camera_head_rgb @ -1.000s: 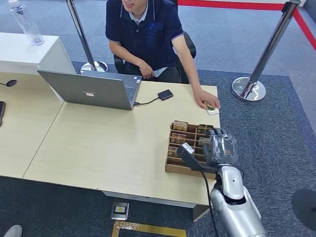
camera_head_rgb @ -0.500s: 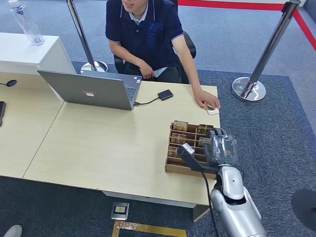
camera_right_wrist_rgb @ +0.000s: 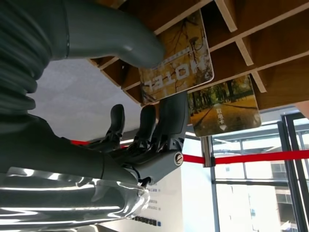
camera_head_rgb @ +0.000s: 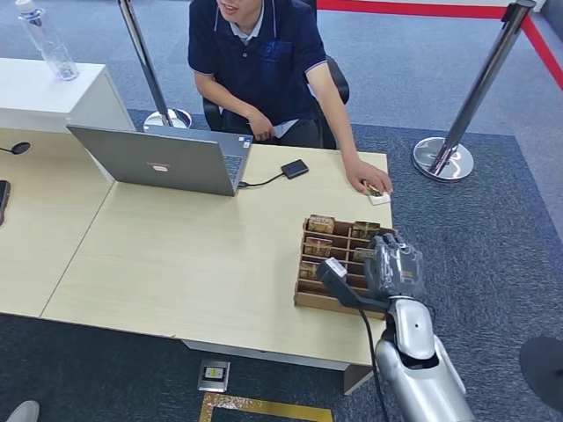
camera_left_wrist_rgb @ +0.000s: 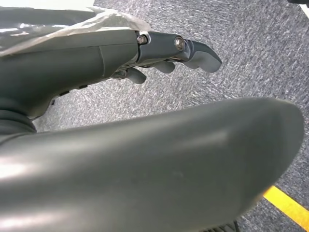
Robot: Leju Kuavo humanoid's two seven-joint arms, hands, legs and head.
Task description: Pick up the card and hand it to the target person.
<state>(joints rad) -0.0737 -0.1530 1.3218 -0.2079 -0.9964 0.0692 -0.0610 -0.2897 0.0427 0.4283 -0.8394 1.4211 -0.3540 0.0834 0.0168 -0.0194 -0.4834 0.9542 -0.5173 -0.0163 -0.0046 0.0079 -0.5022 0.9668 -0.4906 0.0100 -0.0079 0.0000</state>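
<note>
Desk inventory, counts by kind

One wooden divided tray (camera_head_rgb: 312, 297) at the near right of the desk, with several printed cards standing in its slots, exact number unclear; one laptop (camera_head_rgb: 159, 159) at far left; one dark flat device (camera_head_rgb: 295, 169) cabled to it; one seated person (camera_head_rgb: 266, 61) on the far side; two stanchion posts (camera_head_rgb: 458, 123); one water bottle (camera_head_rgb: 47, 40) on the far-left white cabinet; two robot hands.

Card rack (camera_head_rgb: 332, 264) right of laptop (camera_head_rgb: 159, 160) on table (camera_head_rgb: 186, 264).
</note>
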